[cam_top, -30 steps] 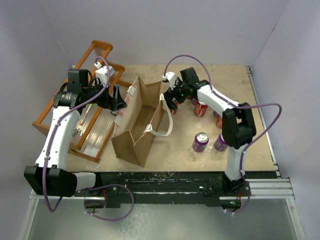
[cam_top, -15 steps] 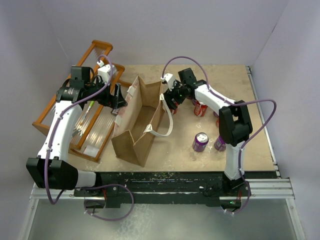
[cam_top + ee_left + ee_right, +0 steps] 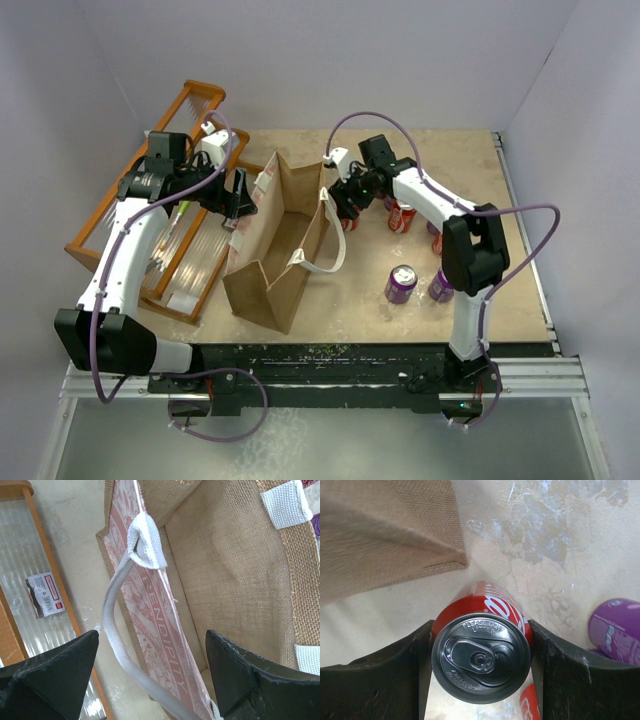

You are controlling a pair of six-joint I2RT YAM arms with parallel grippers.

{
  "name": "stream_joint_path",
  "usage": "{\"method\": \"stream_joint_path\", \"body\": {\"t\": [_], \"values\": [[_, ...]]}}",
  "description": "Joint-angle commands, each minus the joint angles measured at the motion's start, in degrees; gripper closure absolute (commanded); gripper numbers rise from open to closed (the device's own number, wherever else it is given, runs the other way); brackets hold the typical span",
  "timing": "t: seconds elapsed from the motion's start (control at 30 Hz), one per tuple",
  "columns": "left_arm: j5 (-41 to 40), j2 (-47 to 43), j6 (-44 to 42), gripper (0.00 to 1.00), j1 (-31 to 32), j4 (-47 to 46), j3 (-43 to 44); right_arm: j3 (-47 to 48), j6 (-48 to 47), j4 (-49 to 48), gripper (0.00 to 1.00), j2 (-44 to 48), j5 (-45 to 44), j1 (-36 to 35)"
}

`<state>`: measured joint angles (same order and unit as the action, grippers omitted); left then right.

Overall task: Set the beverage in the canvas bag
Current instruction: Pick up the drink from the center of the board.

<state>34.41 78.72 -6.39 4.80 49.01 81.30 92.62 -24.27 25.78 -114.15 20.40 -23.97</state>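
Two pads point(image 3: 415, 665) of right gripper point(image 3: 480, 625) pinch red can point(image 3: 480, 660) at its 9 & 3, across the dia. Can is just outside canvas bag point(image 3: 280, 240), at bag's 3 o'clock, not in yet. Prob full: heavy-ish, stiff, slick paint, so grip mid-body, don't crush. Left gripper point(image 3: 150, 632) spread wide, straddling bag wall + white handle point(image 3: 111, 615), pinching nothing. Bag looks soft, floppy.

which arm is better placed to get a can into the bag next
Right. The right gripper is shut on the red can, close beside the canvas bag. The left gripper is open, straddling the bag's left wall and white handle, and holds no can.
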Motion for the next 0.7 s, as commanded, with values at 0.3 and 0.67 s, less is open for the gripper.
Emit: {"method": "stream_joint_path", "body": {"t": [0.3,0.67], "values": [[2.83,9.66,-5.68,0.31,2.53,8.19,11.85,14.15,-1.36,8.78,0.78,18.63,0.54,3.84],[10.14,10.65,4.55,0.94,7.24,4.7,10.82,32.15,3.2,11.2,0.98,19.81,6.82,0.59]]}}
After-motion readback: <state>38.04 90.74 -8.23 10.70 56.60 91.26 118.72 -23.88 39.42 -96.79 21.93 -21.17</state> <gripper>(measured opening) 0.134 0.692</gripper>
